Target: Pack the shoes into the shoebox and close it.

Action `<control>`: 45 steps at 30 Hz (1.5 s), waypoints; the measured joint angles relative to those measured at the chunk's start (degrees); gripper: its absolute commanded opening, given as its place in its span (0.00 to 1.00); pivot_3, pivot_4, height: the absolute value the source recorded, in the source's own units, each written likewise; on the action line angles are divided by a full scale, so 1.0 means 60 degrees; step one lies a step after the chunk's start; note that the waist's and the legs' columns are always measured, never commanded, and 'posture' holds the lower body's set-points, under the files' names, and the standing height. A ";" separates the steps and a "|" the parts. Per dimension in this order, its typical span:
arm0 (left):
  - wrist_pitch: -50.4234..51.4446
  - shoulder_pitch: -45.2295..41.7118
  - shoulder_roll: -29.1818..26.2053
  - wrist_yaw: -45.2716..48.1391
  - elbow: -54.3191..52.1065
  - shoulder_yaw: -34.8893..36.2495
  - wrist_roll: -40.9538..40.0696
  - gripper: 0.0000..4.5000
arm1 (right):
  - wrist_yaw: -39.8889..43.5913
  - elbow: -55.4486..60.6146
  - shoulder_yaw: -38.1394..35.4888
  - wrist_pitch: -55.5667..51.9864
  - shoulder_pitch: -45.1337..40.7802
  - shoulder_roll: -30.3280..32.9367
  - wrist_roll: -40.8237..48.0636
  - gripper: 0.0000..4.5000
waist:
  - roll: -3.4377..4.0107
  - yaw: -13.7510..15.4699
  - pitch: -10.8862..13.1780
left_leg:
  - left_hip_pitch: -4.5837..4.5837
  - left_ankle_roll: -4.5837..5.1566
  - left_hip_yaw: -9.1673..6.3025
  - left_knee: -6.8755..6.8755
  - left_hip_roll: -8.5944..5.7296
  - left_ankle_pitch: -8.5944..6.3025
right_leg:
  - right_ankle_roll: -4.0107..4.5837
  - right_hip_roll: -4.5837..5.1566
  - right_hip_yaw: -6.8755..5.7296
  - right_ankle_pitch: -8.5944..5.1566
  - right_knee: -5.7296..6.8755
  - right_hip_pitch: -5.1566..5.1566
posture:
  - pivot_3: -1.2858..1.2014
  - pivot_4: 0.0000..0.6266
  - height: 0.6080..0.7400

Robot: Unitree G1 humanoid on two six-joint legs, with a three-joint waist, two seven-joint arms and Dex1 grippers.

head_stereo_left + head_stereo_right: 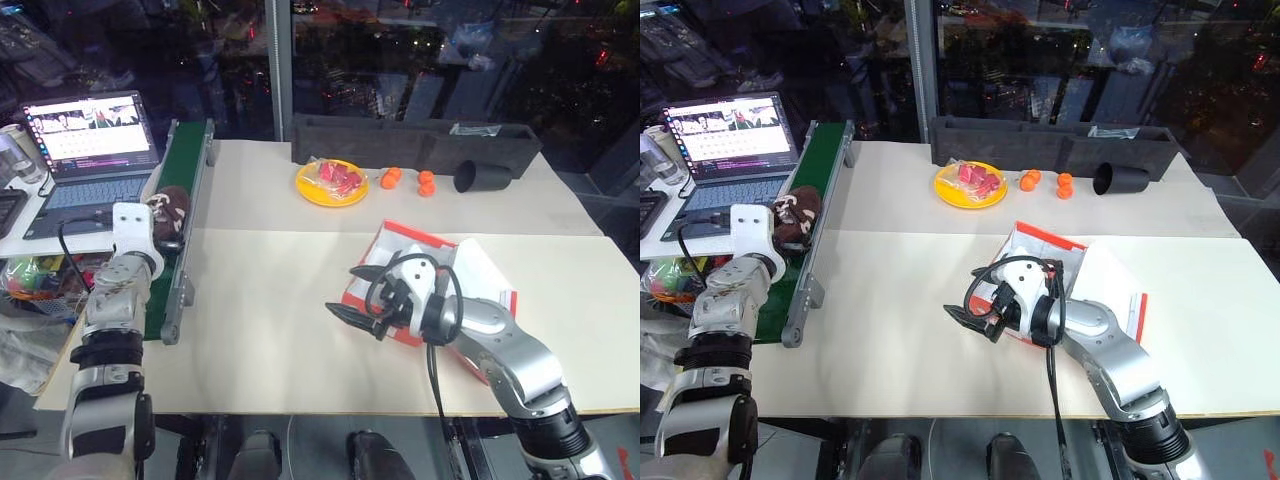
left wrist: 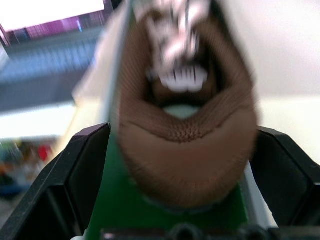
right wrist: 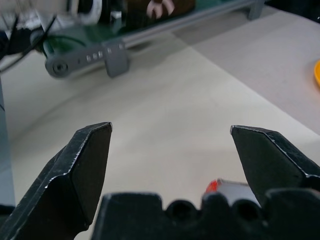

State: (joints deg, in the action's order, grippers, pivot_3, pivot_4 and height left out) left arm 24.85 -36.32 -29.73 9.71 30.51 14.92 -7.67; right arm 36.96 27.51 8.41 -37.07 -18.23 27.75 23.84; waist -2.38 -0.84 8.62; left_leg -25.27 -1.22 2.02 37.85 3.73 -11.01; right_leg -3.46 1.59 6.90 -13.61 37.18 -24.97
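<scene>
One dark brown shoe [image 1: 172,205] with cream markings lies on the green conveyor belt [image 1: 187,165] at the left. In the left wrist view this shoe [image 2: 185,125] sits between the two fingers of my open left gripper [image 2: 182,127], heel towards the camera. The red-orange shoebox [image 1: 415,232] stands open on the table at the right, its white inside showing. My right gripper [image 1: 341,289] hovers open and empty over the bare table just left of the shoebox, pointing towards the conveyor.
An open laptop [image 1: 90,140] stands left of the conveyor. Along the back of the table lie a long dark grey tray [image 1: 400,140], a yellow plate [image 1: 332,183] with red pieces, small orange fruits [image 1: 391,177] and a black cup [image 1: 480,178] on its side.
</scene>
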 measured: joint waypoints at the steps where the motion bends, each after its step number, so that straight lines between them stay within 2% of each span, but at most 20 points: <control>1: 0.0144 -0.0045 0.0078 -0.0054 -0.0033 0.0058 -0.0092 0.83 | -0.0028 0.0038 -0.0050 -0.0049 -0.0129 -0.0044 0.0034 1.00 | 0.0000 0.0001 0.0000 | 0.0001 0.0000 0.0000 0.0001 0.0000 0.0000 | 0.0000 0.0001 0.0001 0.0000 0.0001 0.0001 | 0.52 0.24 0.81; 4: 0.0348 -0.0096 0.0189 -0.0183 -0.0122 0.0205 -0.0261 0.62 | -0.0106 0.0129 -0.0135 -0.0103 -0.0228 -0.0070 0.0209 1.00 | -0.0002 0.0038 -0.0002 | 0.0010 -0.0001 -0.0003 0.0001 0.0000 0.0001 | 0.0000 0.0000 -0.0002 0.0000 0.0007 0.0009 | 0.52 0.24 0.81; 10: 0.0100 -0.0116 0.0598 -0.0276 -0.0367 0.0507 -0.0472 0.62 | -0.0182 0.0119 -0.0135 -0.0131 -0.0226 -0.0080 0.0273 1.00 | -0.0005 0.0055 -0.0002 | 0.0014 -0.0014 -0.0003 0.0004 0.0001 0.0012 | 0.0003 0.0000 -0.0003 0.0004 0.0010 0.0015 | 0.52 0.24 0.81; 15: -0.0905 0.0055 0.1343 0.0387 -0.2225 0.0460 -0.1087 0.62 | -0.0880 -0.0329 -0.0650 -0.0711 -0.0582 -0.0751 0.0590 1.00 | -0.0010 0.0027 -0.0002 | 0.0002 -0.0015 -0.0002 0.0004 0.0000 0.0011 | 0.0005 0.0004 0.0000 0.0005 0.0000 0.0012 | 0.52 0.24 0.81; 18: -0.0571 0.0252 0.2059 0.1442 -0.4156 -0.0255 -0.2126 0.62 | -0.2601 -0.1615 -0.1966 -0.2304 -0.1874 -0.1839 0.1022 1.00 | -0.0010 0.0023 -0.0004 | 0.0009 -0.0018 -0.0002 0.0004 0.0001 0.0013 | 0.0008 0.0003 0.0000 0.0008 0.0009 0.0015 | 0.52 0.24 0.81; 20: 0.0171 0.0744 0.2091 0.2255 -0.5155 -0.0820 -0.2786 0.62 | -0.3769 -0.2208 -0.3160 -0.3573 -0.2478 -0.3153 0.1938 1.00 | -0.0005 -0.0049 -0.0007 | 0.0013 -0.0016 -0.0004 0.0001 0.0017 0.0012 | 0.0010 -0.0009 0.0001 0.0007 0.0012 0.0014 | 0.52 0.24 0.81; 25: 0.1631 0.1377 0.2350 0.3066 -0.5887 -0.1918 -0.3629 0.62 | -0.5741 -0.3028 -0.5165 -0.5616 -0.3407 -0.5097 0.3930 1.00 | 0.0003 -0.0250 -0.0004 | -0.0005 -0.0013 -0.0007 0.0001 0.0014 0.0013 | 0.0011 -0.0010 0.0005 0.0006 0.0044 -0.0019 | 0.52 0.24 0.81; 29: 0.1904 0.1344 0.2522 0.3125 -0.6389 -0.2231 -0.3707 0.62 | -0.6757 -0.3156 -0.5859 -0.5882 -0.4283 -0.5431 0.4860 1.00 | 0.0004 -0.0271 -0.0004 | 0.0002 -0.0011 -0.0014 0.0004 0.0006 0.0014 | 0.0009 -0.0008 0.0001 0.0005 0.0041 -0.0006 | 0.52 0.24 0.81; 34: 0.1986 0.1333 0.2628 0.3262 -0.6437 -0.2462 -0.3706 0.62 | -0.7474 -0.3376 -0.6019 -0.5870 -0.4410 -0.5434 0.5099 1.00 | 0.0005 -0.0303 -0.0004 | 0.0000 -0.0010 -0.0017 0.0003 0.0006 0.0014 | 0.0009 -0.0009 0.0000 0.0004 0.0034 -0.0008 | 0.52 0.24 0.81; 37: 0.2079 0.1334 0.2669 0.3304 -0.6437 -0.2593 -0.3664 0.60 | -0.7719 -0.3392 -0.6015 -0.5687 -0.4408 -0.5420 0.5147 0.85 | 0.0005 -0.0311 -0.0004 | -0.0001 -0.0010 -0.0017 0.0003 0.0007 0.0014 | 0.0009 -0.0009 0.0000 0.0004 0.0028 -0.0008 | 0.52 0.24 0.81; 38: 0.2086 0.1334 0.2658 0.3303 -0.6437 -0.2638 -0.3619 0.60 | -0.7801 -0.3389 -0.6004 -0.5652 -0.4406 -0.5381 0.5169 0.76 | 0.0005 -0.0314 -0.0004 | -0.0001 -0.0010 -0.0017 0.0003 0.0008 0.0014 | 0.0009 -0.0010 0.0000 0.0004 0.0028 -0.0008 | 0.52 0.24 0.81; 43: 0.2073 0.1331 0.2571 0.3352 -0.6437 -0.2747 -0.3467 0.60 | -0.8082 -0.3355 -0.5955 -0.5596 -0.4281 -0.5324 0.5235 0.39 | 0.0005 -0.0315 -0.0004 | -0.0002 -0.0010 -0.0018 0.0003 0.0007 0.0014 | 0.0009 -0.0009 0.0000 0.0004 0.0023 -0.0007 | 0.52 0.24 0.81; 45: 0.2048 0.1331 0.2534 0.3369 -0.6437 -0.2807 -0.3392 0.60 | -0.8148 -0.3355 -0.5945 -0.5587 -0.4247 -0.5316 0.5236 0.39 | 0.0005 -0.0314 -0.0004 | -0.0004 -0.0010 -0.0018 0.0002 0.0008 0.0014 | 0.0009 -0.0009 0.0000 0.0004 0.0020 -0.0007 | 0.52 0.24 0.81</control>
State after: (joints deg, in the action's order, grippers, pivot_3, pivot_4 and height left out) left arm 37.14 -28.33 -14.52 29.93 -8.11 -1.93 -28.03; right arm -11.93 7.38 -27.26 -70.60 -43.71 -4.14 55.25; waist -2.35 -2.72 8.60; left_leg -25.29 -1.29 1.91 37.87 3.78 -10.93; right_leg -3.41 1.53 6.90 -13.58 37.29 -25.01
